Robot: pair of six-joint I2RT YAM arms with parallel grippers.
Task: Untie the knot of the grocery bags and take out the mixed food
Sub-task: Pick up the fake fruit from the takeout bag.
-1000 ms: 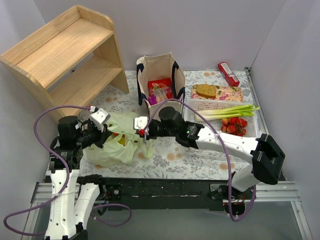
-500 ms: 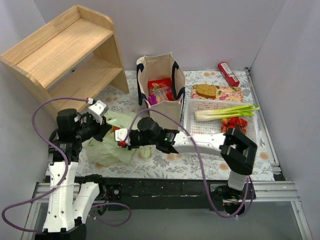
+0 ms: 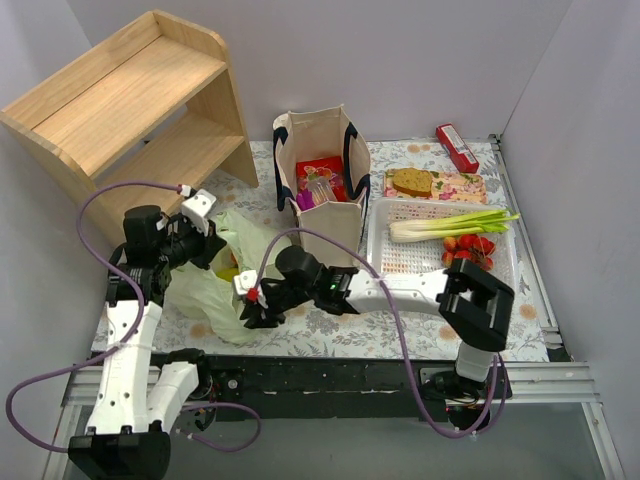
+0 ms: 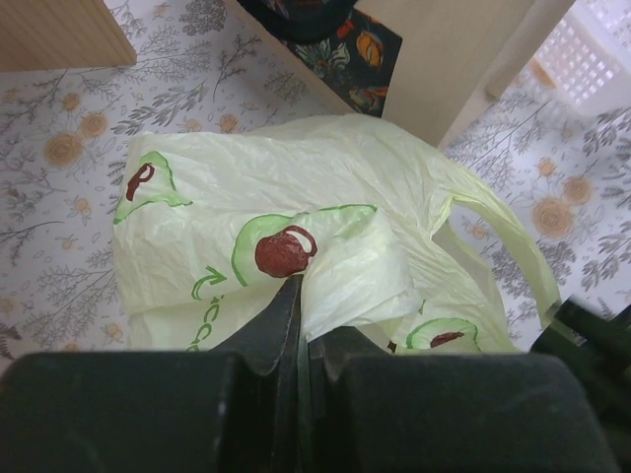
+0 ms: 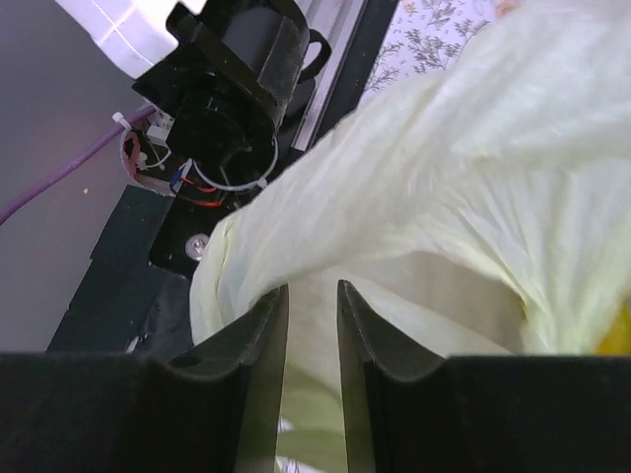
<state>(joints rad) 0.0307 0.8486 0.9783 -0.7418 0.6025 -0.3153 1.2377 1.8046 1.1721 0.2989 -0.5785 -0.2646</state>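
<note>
We are looking at the plastic bag (image 3: pixel 212 290) lying on the left part of the tabletop (image 3: pixel 400 322), just in front of the canvas tote (image 3: pixel 335 222). The two arms are working on it at opposite ends. In the overhead view its long axis is running from the far side toward the near edge, leaning slightly rightward as it nears us.

The left gripper (image 4: pixel 299 301) is sitting at the bag's far end. Its jaws are clenched on a raised fold of the film, right beside a printed avocado (image 4: pixel 284 251). In the left wrist view one handle loop (image 4: pixel 503 246) is curving out to the right, and we cannot tell whether the handles are tied.

The right gripper (image 5: pixel 309 315) is working at the bag's near end, close to the tabletop's near edge. Its jaws are partly open, with the pale film between them.

The tote is standing upright with its mouth facing up and red packets (image 3: pixel 320 168) showing inside. To its right, a white basket (image 3: pixel 500 262) is holding green onions (image 3: pixel 450 222) and tomatoes (image 3: pixel 470 250).
</note>
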